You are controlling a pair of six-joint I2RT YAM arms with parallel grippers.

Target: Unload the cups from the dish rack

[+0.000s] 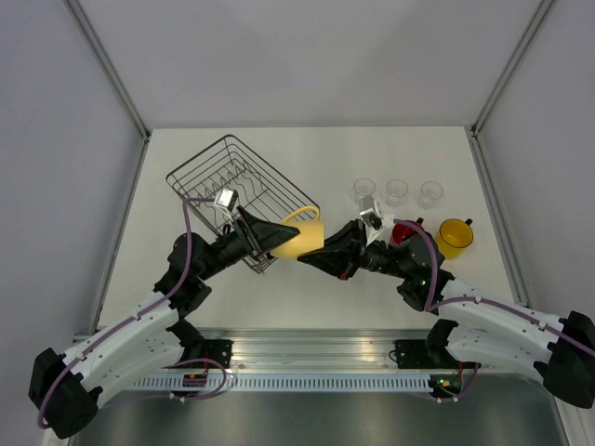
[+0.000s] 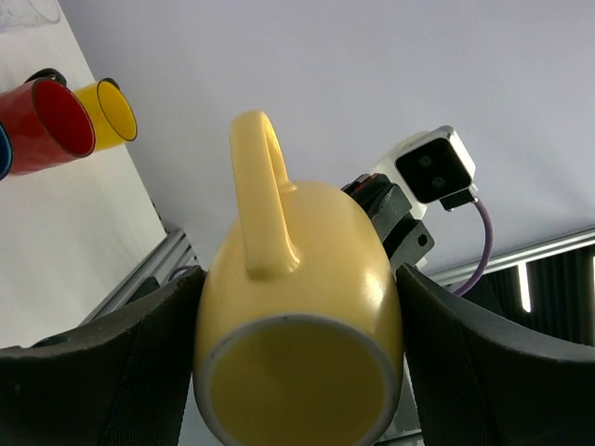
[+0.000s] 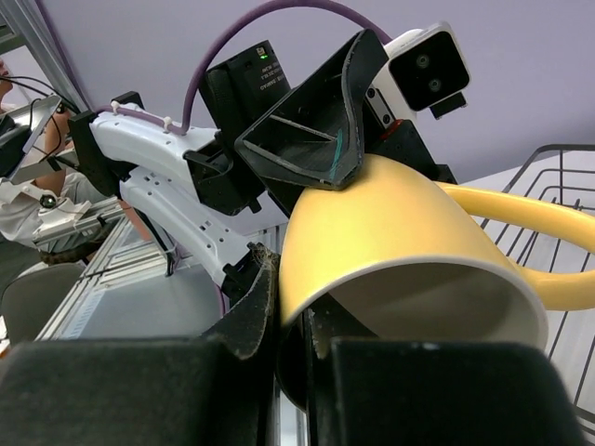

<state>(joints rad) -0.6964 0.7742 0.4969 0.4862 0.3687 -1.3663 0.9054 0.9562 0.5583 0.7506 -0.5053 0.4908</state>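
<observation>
The white tabletop [image 1: 325,149] carried the dark wire dish rack [image 1: 197,156] at its far left. Just past the rack's near right corner, both arms met in the air over a single cup. The left pincer [image 2: 297,307] clamped the pale yellow mug [image 1: 299,240] across its belly, one finger on each flank. The right pincer [image 3: 293,316] was pressed onto the rim, pinching the wall between its fingers (a thin hold, from where I stood). The mug lay on its side, clear of the tabletop, with its mouth towards the right arm and its handle [image 2: 260,195] free.

Further right stood a red mug [image 1: 403,232] and an orange-yellow mug [image 1: 455,236], and behind them three clear glass tumblers [image 1: 397,191] in a row.

The mug looked like glazed ceramic: stiff, fairly weighty, slick and liable to chip if dropped. I judged that a rim pinch alone could let it swing, so a deep bite on the wall seemed safer.
</observation>
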